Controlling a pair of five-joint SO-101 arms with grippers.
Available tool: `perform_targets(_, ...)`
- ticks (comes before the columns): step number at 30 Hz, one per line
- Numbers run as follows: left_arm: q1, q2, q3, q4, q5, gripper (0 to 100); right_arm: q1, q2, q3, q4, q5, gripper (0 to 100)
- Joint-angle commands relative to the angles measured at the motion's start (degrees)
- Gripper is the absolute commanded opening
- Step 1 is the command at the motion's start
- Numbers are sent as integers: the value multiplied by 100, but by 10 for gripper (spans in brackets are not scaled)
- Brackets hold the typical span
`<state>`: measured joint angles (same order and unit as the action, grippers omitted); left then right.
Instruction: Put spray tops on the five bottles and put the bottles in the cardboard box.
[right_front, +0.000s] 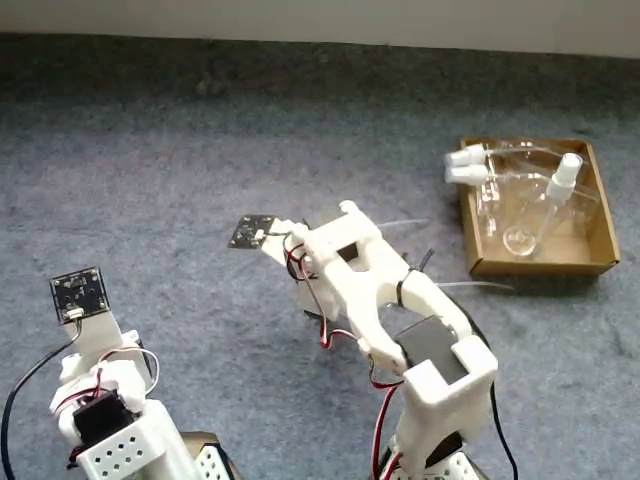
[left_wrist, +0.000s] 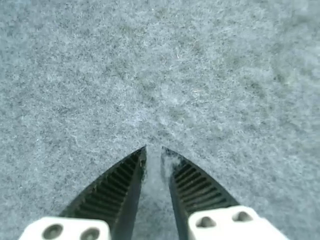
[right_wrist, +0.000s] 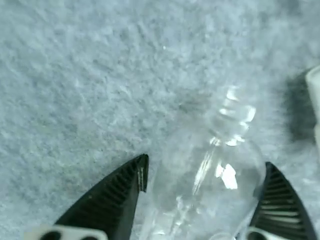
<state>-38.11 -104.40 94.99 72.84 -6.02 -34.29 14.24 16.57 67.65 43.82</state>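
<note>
The left arm (right_front: 100, 400) sits folded at the near left corner of the grey, felt-covered tabletop (right_front: 200, 150), with its wrist bent so that it looks down at a slant. The left gripper (left_wrist: 153, 150) hangs just above bare felt. Its jaws are drawn almost together, with only a thin slit between the ribbed pads (left_wrist: 120, 185), and they grasp nothing.

The right arm (right_front: 380, 290) stretches from the near edge out over the middle of the tabletop, slanting away towards the left, with its wrist tipped down to the surface. The right gripper (right_wrist: 206, 161) is spread wide around a clear bottle (right_wrist: 215, 150), and its jaws straddle the bottle's body without gripping it. The bottle's threaded neck points away from the wrist and carries no spray top. A white object (right_wrist: 314, 100) shows just beyond it, too little of it in view to name.

The cardboard box (right_front: 540, 267) lies well apart on the right side of the tabletop. Clear bottles (right_front: 520, 215) lie tumbled in it, and three white spray tops (right_front: 568, 170) can be made out among them. Two thin clear tubes (right_front: 475, 285) lie on the felt between the right arm and the box.
</note>
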Motion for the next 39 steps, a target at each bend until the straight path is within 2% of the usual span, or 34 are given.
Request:
perform_targets(1, 163, -40, -31, -132, -44, 11, -22, -66, -286, 66, -229, 317)
perform_targets(4, 163, -40, -31, -132, -44, 11, -40, -48, -286, -110, -519, 315)
perform_targets(15, 163, -40, -31, -132, -44, 11, -22, -31, -251, -523, -519, 271)
perform_targets(24, 171, -40, -31, -132, -53, 11, -31, -31, -242, -365, -510, 267)
perform_targets(31, 171, -40, -31, -132, -53, 11, -57, -57, -242, -268, -527, 275)
perform_targets(36, 180, -40, -31, -132, -53, 11, -22, -57, -233, -286, -545, 338)
perform_targets(39, 180, -40, -31, -132, -53, 11, -22, -57, -233, -295, -545, 343)
